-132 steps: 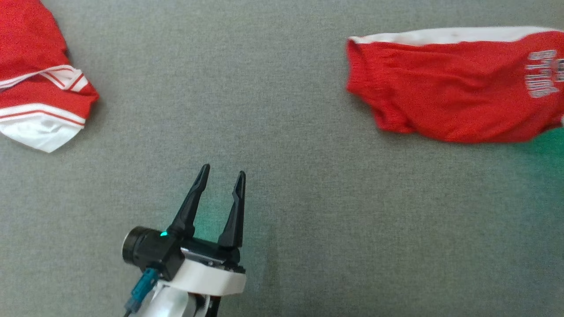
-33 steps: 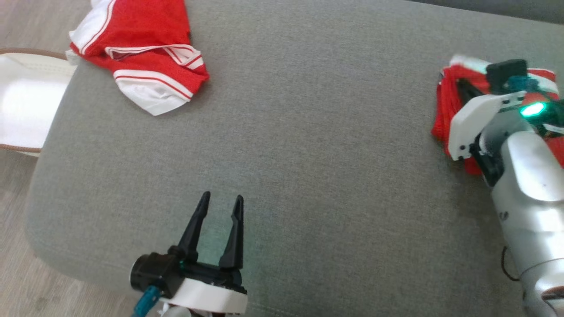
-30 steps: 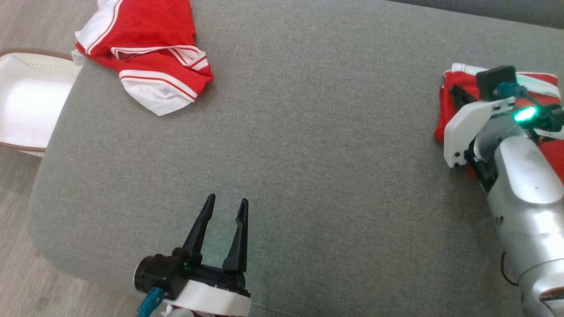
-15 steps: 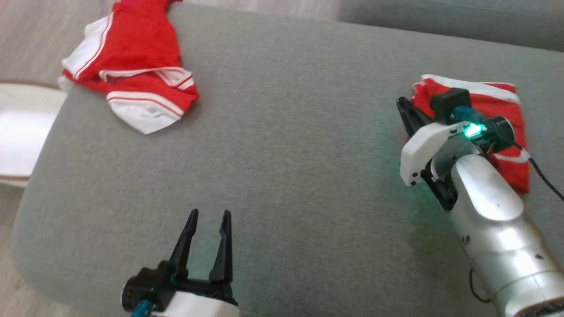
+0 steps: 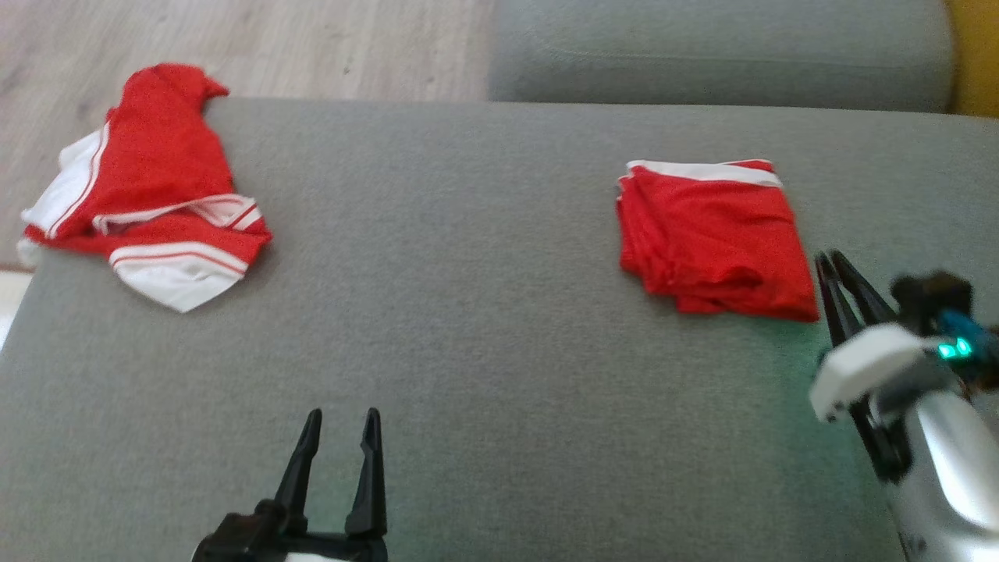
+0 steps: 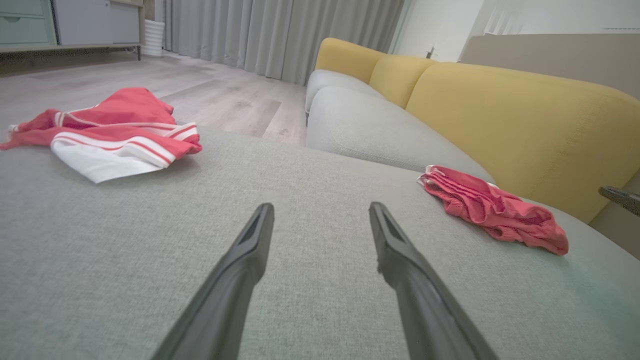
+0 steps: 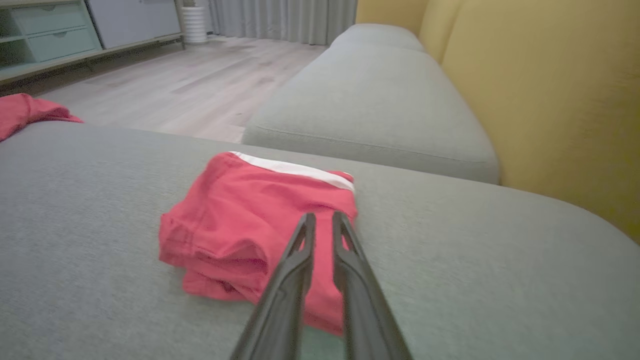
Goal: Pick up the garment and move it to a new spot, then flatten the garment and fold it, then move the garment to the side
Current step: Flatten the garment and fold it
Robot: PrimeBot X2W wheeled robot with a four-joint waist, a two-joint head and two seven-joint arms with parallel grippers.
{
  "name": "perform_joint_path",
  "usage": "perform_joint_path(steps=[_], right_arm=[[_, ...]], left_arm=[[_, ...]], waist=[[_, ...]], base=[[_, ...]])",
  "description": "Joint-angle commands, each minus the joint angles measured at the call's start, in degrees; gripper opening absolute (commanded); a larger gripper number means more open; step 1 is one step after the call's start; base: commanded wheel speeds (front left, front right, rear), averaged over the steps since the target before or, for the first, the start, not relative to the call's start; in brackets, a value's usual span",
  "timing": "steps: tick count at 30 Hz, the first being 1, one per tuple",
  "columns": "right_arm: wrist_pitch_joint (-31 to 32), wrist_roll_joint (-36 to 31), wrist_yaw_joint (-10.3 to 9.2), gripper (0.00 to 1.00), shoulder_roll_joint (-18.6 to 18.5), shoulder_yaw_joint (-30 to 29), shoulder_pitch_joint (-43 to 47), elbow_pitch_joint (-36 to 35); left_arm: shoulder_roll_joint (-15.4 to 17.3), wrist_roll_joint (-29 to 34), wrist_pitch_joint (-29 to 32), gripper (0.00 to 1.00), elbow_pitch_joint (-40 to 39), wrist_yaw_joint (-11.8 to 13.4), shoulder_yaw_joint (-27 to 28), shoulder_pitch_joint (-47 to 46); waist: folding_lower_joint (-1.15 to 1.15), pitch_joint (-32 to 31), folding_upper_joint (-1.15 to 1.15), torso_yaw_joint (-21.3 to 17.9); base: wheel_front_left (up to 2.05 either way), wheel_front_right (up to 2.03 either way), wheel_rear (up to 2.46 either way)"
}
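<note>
Left gripper (image 5: 342, 415) idles, fingers wide and empty above the grey fabric sofa cushion (image 5: 484, 328). Right gripper (image 7: 323, 216) fingers are barely parted, gripping nothing. Just beyond their tips lies the folded red garment (image 5: 710, 234), apparently set aside. A crumpled red-and-white garment (image 5: 156, 195) sits far off.

On big cushion (image 5: 468, 328), right side: folded garment (image 5: 710, 234). On its far left edge: crumpled garment (image 5: 148, 195). Behind it: second cushion (image 5: 702, 55). Over its front: left gripper (image 5: 343, 415). Over its right: right gripper (image 5: 828, 257).

Lower right, right pincer (image 5: 829, 257): two long dark fingers (image 7: 287, 290), white wrist shell (image 5: 858, 367), green light (image 5: 956, 349), blue connector (image 5: 954, 322), silver forearm (image 5: 948, 468). Lower left, left pincer (image 5: 341, 415): same fingers, black base (image 5: 289, 542).
</note>
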Motion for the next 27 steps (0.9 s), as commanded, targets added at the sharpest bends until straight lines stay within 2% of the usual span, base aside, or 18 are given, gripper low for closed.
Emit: perform_joint_path(steps=[1, 2, 7, 12, 27], right_arm=[[-1.07, -0.78, -0.04, 0.89, -0.52, -0.42, 0.71, -3.02], [-1.48, -1.29, -0.04, 1.00, -0.40, -1.59, 2.20, -4.03], [-5.33, -2.84, -0.04, 1.00, 0.68, -6.18, 8.49, -7.73], [-8.78, -3.07, -0.04, 1.00, 2.34, -9.02, 13.79, -8.57], [-12.24, -5.37, -0.04, 1.00, 5.70, -10.49, 19.22, -8.60]], left_arm=[[-0.13, 0.47, -0.38, 1.00, -2.08, 0.21, 2.41, -0.86], [-0.13, 0.62, -0.38, 1.00, -2.03, 0.13, 2.59, -0.65], [-0.13, 1.05, -0.38, 1.00, -1.79, -0.16, 3.55, -0.20], [-0.13, 1.53, -0.38, 1.00, -1.51, -0.35, 4.80, 0.30], [-0.13, 3.70, -0.38, 1.00, -0.47, -1.40, 7.13, 0.82]], waist=[[0.01, -1.25, 0.00, -1.53], [0.01, -1.48, 0.00, -1.86], [0.01, -2.54, 0.00, -2.83], [0.01, -3.57, 0.00, -2.97], [0.01, -4.21, 0.00, -2.81]], base=[[0.00, 0.00, 0.00], [0.00, 0.00, 0.00], [0.00, 0.00, 0.00], [0.00, 0.00, 0.00], [0.00, 0.00, 0.00]])
